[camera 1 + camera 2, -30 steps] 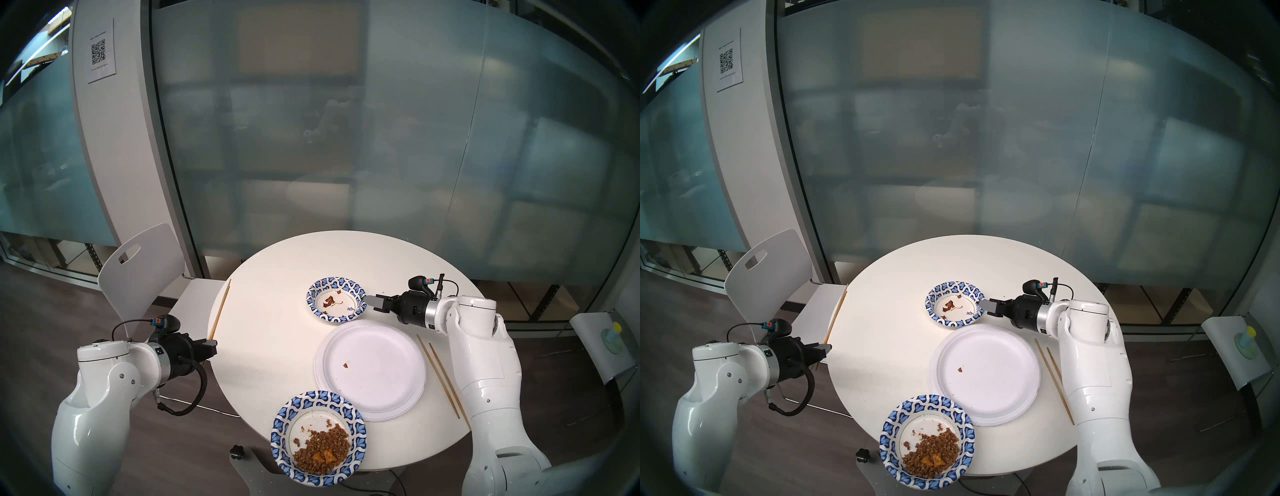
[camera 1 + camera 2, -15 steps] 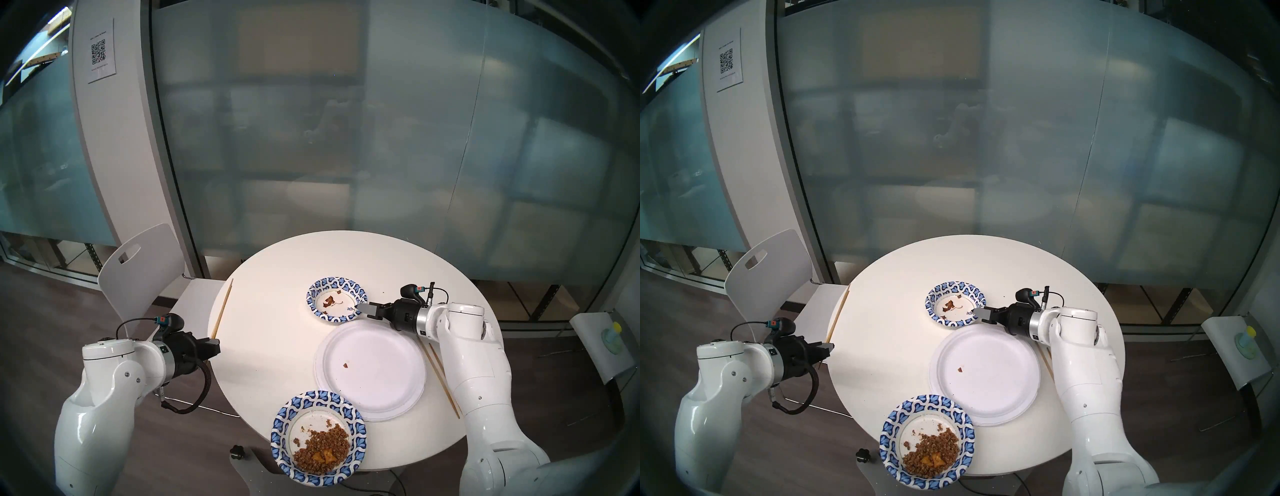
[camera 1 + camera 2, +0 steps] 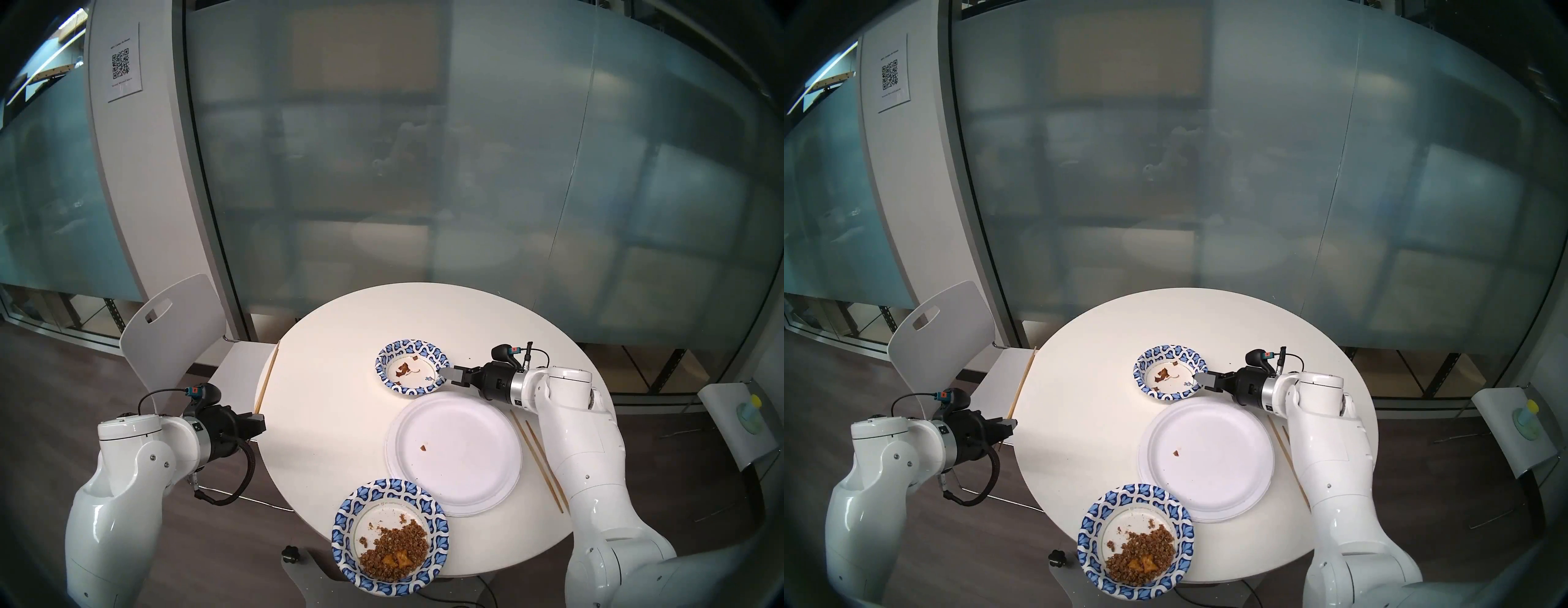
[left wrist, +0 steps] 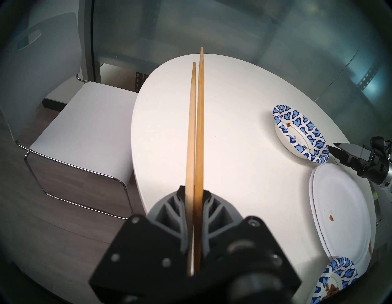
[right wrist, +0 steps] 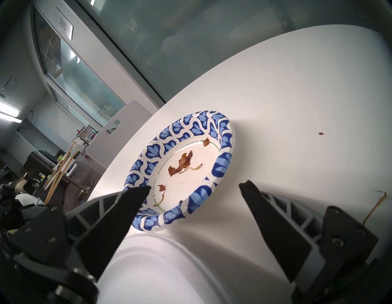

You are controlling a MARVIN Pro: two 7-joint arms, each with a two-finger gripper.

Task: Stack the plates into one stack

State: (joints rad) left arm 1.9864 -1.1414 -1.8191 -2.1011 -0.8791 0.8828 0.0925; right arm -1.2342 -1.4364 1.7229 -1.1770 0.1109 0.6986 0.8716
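As seen with the far patterned dish not yet lifted, each view reads as follows.

Head view, left eye: the right gripper [image 3: 450, 375] stands wide at the right rim of the far patterned dish [image 3: 412, 367], which rests on the round worktop [image 3: 331, 424] just behind the two white plates [image 3: 454, 452], these already lying one on the other. The near patterned dish [image 3: 389, 535], with food scraps in it, overhangs the worktop's front edge.

Head view, right eye: the left gripper [image 3: 1008, 426], off the worktop's left edge, is clamped on a pair of chopsticks [image 3: 1021, 384]; a second pair [image 3: 1289, 458] lies right of the white plates.

Left wrist view: the held chopsticks [image 4: 196, 127] point out over the worktop, well apart from every dish.

Right wrist view: one finger [image 5: 118, 212] hangs over the far dish's inside, the other [image 5: 271, 223] outside it, with the rim [image 5: 197, 201] between them; contact cannot be told.

Advice for this step: close on the rim only, lift level so the scraps stay in, and centre the dish over the white plates before release.
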